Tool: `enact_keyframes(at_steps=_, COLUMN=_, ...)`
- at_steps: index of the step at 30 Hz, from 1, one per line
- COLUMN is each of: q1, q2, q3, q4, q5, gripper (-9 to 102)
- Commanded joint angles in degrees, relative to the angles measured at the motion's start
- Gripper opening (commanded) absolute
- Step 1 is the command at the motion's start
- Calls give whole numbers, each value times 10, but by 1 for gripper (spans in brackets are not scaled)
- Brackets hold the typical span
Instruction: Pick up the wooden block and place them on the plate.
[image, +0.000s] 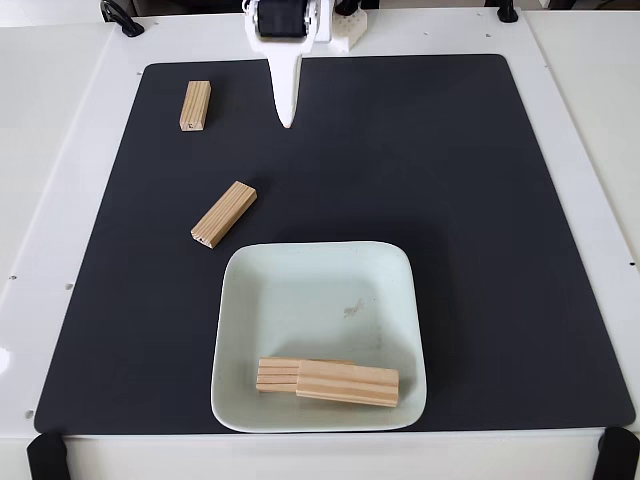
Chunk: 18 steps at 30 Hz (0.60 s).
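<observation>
A pale mint-white square plate (320, 275) sits on the black mat at lower centre of the fixed view. Two wooden blocks (330, 380) lie inside it near its front rim, one overlapping the other. Another wooden block (224, 213) lies at an angle on the mat just up-left of the plate. A further block (195, 105) rests near the mat's top left corner. My white gripper (288, 120) hangs at the top centre, its fingers together in one point, holding nothing. It is right of the far block and well apart from the plate.
A black mat (480, 200) covers most of the white table (590, 60). Black clamps (45, 455) sit at the table's front corners. A black cable (122, 18) lies at the top left. The mat's right half is bare.
</observation>
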Motion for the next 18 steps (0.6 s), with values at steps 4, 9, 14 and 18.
enact_keyframes(at_steps=4, q1=50, q2=25, q3=12, q4=-4, q5=44, gripper=0)
enact_keyframes(at_steps=9, q1=70, q2=22, q3=7, q4=-9, q5=80, gripper=0)
enact_keyframes(at_steps=14, q1=83, q2=30, q3=-22, q4=-2, q5=163, gripper=-1)
enact_keyframes(at_steps=18, q1=107, q2=30, q3=-30, q4=-1, q5=232, gripper=-1)
